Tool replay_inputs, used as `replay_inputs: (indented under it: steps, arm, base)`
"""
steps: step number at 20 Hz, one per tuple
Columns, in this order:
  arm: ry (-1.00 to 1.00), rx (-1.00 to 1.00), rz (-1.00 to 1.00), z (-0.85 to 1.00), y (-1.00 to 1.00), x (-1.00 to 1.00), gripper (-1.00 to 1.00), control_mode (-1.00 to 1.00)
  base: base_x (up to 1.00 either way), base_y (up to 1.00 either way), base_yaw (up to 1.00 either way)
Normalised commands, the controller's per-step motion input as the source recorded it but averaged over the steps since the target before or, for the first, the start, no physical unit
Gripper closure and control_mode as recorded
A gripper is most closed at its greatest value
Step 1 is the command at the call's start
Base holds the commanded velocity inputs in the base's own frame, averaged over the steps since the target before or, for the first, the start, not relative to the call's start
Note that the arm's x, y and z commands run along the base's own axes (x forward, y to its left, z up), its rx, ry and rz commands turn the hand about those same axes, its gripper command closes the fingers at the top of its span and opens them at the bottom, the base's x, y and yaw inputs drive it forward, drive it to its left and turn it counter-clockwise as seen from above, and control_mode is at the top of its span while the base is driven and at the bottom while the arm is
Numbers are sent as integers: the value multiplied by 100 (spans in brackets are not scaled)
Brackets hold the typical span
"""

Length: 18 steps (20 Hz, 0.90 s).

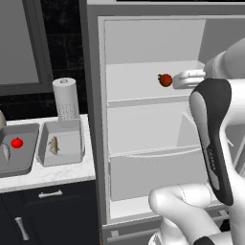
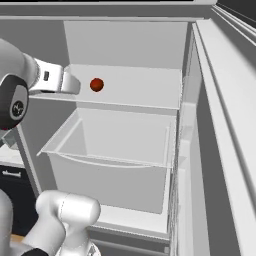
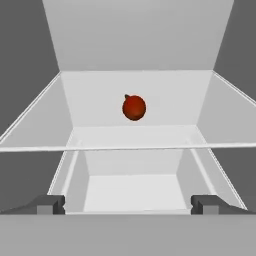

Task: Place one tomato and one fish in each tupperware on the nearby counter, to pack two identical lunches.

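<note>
A red tomato (image 1: 165,80) (image 2: 96,84) (image 3: 134,107) lies alone on the upper shelf of the open fridge. My gripper (image 1: 176,80) (image 2: 77,85) (image 3: 129,205) is level with that shelf, just short of the tomato, open with nothing between its fingertips (image 3: 50,204). On the counter (image 1: 57,174) to the left stand two tupperware. The darker tupperware (image 1: 28,165) holds a tomato (image 1: 16,142) and a fish (image 1: 5,152). A fish (image 1: 53,145) lies by itself in the lighter tupperware (image 1: 72,155).
A paper towel roll (image 1: 64,98) stands behind the lighter tray. Below the shelf, a clear fridge drawer (image 2: 115,150) juts forward. The fridge's side wall (image 2: 185,100) and the open door (image 2: 225,125) close in the right side. Dark cabinets (image 1: 48,210) sit under the counter.
</note>
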Motion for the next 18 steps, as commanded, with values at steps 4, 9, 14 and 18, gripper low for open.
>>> replay_inputs:
  steps: [4, 9, 14, 18]
  arm:
    - [-4, 0, 2, -3, -6, 38, -100, -100]
    - [2, 0, 0, -1, -2, 53, -100, -100]
    - [0, 0, 0, -17, -1, 43, -100, -100]
    - [-3, 0, 1, -24, -1, 14, -100, -100]
  base:
    - [0, 0, 0]
    - [0, 0, 0]
    - [0, 0, 0]
    - [0, 0, 0]
